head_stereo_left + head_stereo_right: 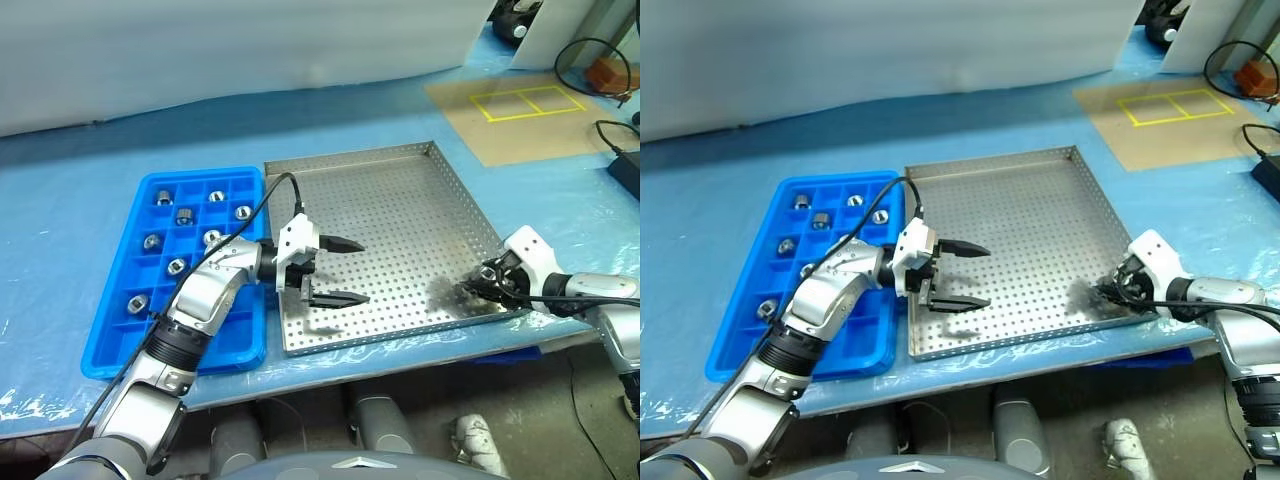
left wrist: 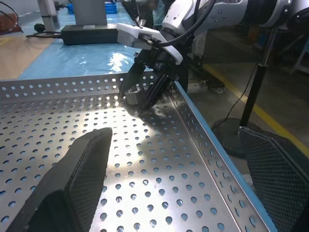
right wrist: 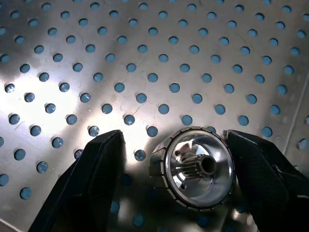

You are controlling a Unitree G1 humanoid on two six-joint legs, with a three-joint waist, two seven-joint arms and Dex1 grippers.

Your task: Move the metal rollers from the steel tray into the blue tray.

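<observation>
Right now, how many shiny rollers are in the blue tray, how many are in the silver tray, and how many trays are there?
Metal rollers in the blue tray: 8
Lone roller in the steel tray: 1
Trays: 2
Total: 9 rollers and 2 trays, 11 things

The steel tray [image 1: 400, 190] is shiny silver, its floor patterned with even rows of small round holes through which blue shows, and the roller [image 3: 198, 166] lying on it is mirror-bright silver with a dark centre. The blue tray [image 1: 200, 350] is a bright, saturated blue crossed by a grid of square compartments, several holding silver rollers [image 1: 186, 215]. Both stand on a pale blue table cover [image 1: 80, 180], beside a tan board [image 1: 520, 115] marked with yellow lines.
</observation>
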